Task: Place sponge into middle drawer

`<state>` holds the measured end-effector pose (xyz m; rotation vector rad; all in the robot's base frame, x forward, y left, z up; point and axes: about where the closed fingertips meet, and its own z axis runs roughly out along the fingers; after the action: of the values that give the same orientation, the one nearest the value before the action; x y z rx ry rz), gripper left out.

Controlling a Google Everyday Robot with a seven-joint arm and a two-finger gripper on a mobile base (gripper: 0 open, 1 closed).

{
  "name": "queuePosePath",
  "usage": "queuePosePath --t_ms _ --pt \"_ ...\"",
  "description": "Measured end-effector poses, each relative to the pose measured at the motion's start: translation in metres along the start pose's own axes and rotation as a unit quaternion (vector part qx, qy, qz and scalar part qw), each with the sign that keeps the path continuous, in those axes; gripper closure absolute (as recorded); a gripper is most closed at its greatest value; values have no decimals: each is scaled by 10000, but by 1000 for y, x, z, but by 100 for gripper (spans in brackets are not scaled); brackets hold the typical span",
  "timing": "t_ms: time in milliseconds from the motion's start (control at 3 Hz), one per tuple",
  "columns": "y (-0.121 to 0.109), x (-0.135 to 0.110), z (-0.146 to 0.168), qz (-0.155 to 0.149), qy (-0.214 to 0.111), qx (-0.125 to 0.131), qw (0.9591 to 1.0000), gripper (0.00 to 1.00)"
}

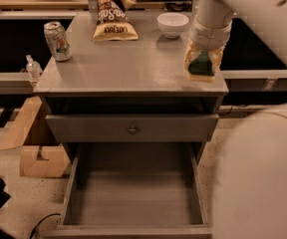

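Note:
The sponge (202, 65), dark green over pale yellow, is at the right edge of the grey cabinet top (123, 68), standing on edge between my fingers. My gripper (202, 62) comes down from the white arm at the upper right and is shut on the sponge. The middle drawer (133, 198) is pulled open below, a wide grey box with a bare floor. It lies lower and to the left of the sponge. Above it is a closed grey drawer front with a small round knob (132, 129).
On the cabinet top stand a soda can (57, 40), a chip bag (114, 19) and a white bowl (172, 24). A small bottle (33, 68) sits on a shelf at the left. Cardboard boxes (41, 158) lie on the floor. My white body (263, 178) fills the lower right.

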<state>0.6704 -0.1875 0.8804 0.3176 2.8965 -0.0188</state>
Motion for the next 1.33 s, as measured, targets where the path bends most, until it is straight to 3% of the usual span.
queuePosePath --t_ms 333,667,1000,1333 --pt "-16 44 -37 -624 -333 -408 9967 100" --pt "-27 96 -65 -1310 -776 -934 9839 100" --pt "-20 152 -40 -2186 -712 -1228 9654 100" --pt "-20 151 -39 -2205 -699 -1200 9655 100"
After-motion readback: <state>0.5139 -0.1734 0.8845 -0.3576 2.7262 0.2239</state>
